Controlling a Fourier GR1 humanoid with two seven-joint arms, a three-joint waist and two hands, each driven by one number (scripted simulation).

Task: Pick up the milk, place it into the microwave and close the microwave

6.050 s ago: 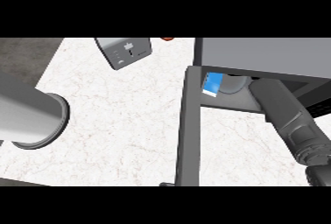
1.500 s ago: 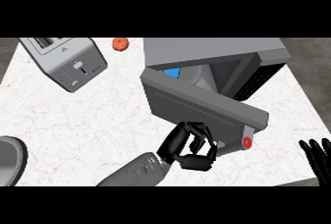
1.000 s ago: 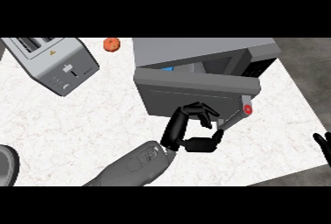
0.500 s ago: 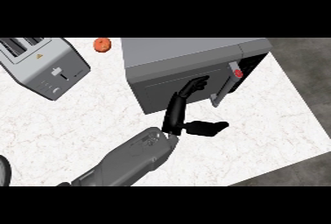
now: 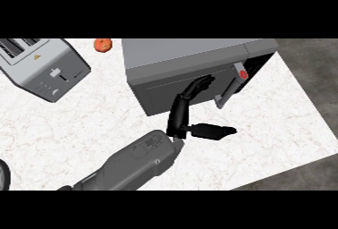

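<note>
Left hand [image 5: 179, 117]: fingers straight, holding nothing — fingertips [image 5: 201, 83] flat against the microwave door [image 5: 178, 91], thumb out to the side.
Microwave [image 5: 191, 53]: door appears shut.
Milk: hidden from view.
Bench [image 5: 73, 120]: toaster [image 5: 41, 67] at far left — orange item [image 5: 102, 44] beside it.

No words, brands or numbers can be read. One sign is seen: a small yellow warning triangle on the top face of the toaster [image 5: 46, 67], well off to the left of the fingers [image 5: 198, 87] and further from the viewer. A row of small control marks along the toaster's lower front edge is too small to be made out.
</note>
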